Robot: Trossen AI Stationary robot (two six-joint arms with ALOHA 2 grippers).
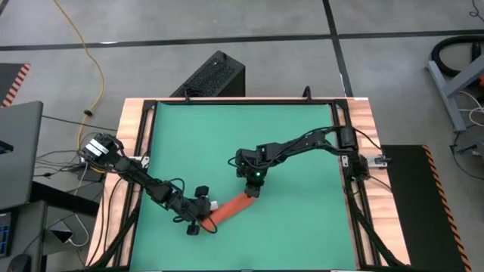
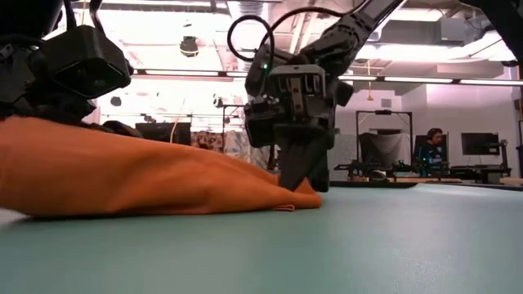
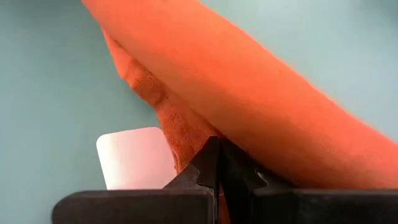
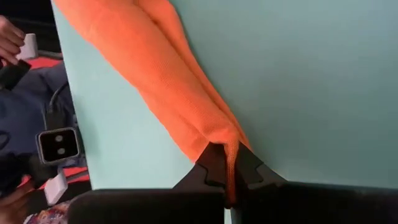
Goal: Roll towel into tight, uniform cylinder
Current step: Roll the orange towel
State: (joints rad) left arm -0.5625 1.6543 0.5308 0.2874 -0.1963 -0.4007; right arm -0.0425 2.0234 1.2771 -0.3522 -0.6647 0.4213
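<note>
The right gripper is clamped on one end of the towel [image 1: 231,208]; the left gripper [image 1: 198,222] is shut against the towel near the other end, not gripping it. Both should roll evenly, keeping tension, so the cylinder stays tight.

Grey floor [image 1: 227,23]; ceiling strip lights [image 2: 425,79]; possibly monitors [image 2: 480,144] behind.

Bright, even overhead light. Ceiling lamps [image 2: 425,79] glare white in the low view (background washed out). The towel [image 3: 249,106] is soft and blurred close up.
</note>
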